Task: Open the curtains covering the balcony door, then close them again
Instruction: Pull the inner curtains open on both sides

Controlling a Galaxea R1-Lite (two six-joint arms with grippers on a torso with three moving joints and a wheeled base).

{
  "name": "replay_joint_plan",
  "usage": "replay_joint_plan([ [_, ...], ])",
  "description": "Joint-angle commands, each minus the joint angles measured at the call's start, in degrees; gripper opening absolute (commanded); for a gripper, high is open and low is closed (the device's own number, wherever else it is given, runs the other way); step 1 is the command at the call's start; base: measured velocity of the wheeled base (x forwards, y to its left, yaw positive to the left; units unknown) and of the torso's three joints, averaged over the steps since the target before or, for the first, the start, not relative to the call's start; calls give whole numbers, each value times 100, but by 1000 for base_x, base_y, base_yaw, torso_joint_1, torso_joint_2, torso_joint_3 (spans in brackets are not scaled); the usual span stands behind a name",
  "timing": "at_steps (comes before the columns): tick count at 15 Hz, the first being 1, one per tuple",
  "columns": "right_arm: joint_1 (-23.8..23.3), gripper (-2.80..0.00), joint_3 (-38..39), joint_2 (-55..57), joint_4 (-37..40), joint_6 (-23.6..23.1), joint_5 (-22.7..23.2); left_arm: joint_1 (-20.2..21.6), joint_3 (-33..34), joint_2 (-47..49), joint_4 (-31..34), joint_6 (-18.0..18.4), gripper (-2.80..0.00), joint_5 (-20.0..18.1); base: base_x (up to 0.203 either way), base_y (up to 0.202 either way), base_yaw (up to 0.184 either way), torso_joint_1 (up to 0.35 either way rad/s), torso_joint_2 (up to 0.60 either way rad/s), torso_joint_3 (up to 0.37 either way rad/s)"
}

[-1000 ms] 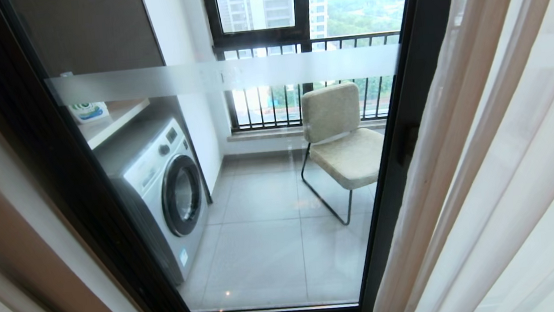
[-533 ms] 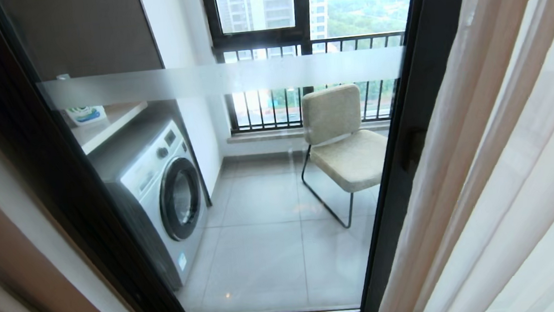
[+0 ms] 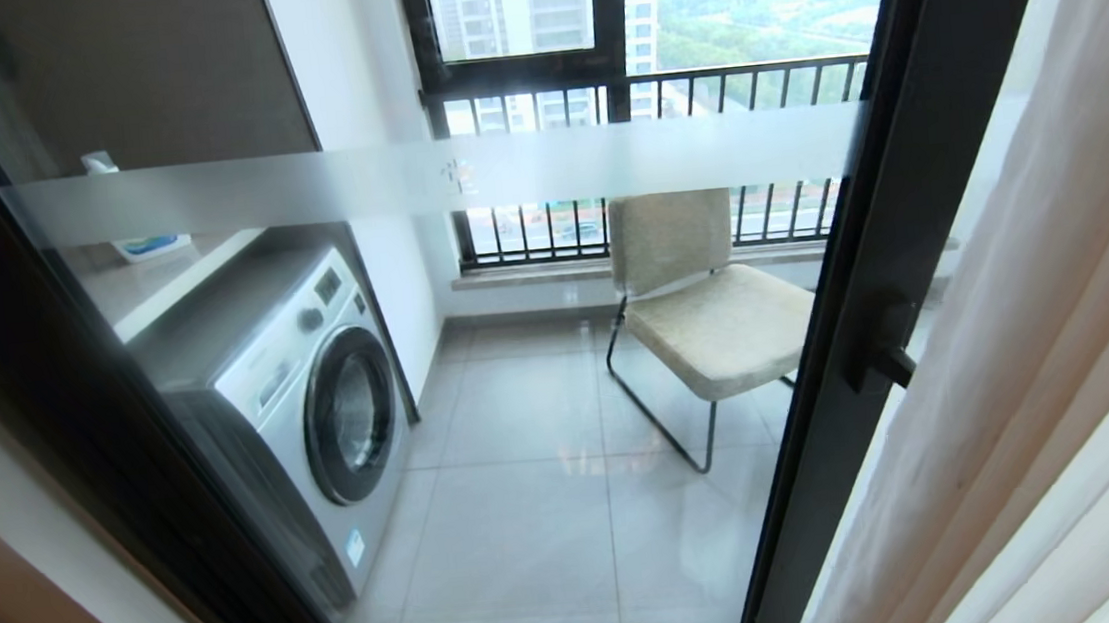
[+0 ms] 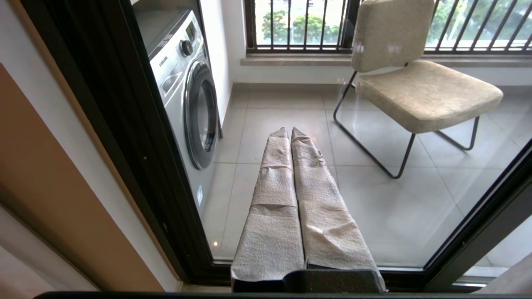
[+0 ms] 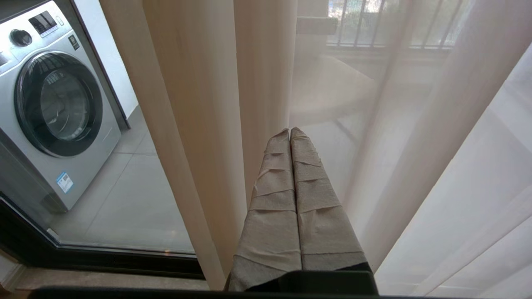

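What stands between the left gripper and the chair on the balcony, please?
In the left wrist view, only the balcony door glass separates the shut left gripper from the chair.

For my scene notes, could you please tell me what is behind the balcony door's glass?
Behind the balcony door stand a washing machine and a chair on grey tiles. The curtains cover whatever lies further right.

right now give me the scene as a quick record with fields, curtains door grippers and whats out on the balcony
curtains: gathered on the right, sheer under beige drape
balcony door: black frame, glass uncovered on the left, handle showing
left gripper: shut, empty, facing the glass
right gripper: shut, empty, in front of the curtain folds
balcony: washing machine on the left, chair by the railing
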Motion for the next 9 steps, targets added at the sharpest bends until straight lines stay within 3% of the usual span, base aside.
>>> replay_joint_plan([
  [1, 0, -280, 0, -2, -2, 2, 3, 0, 0, -2, -4, 1, -280, 2, 0, 0, 0, 0, 0, 0],
  [9, 0, -280, 0, -2, -2, -15, 3, 0, 0, -2, -4, 1, -280, 2, 0, 0, 0, 0, 0, 0],
])
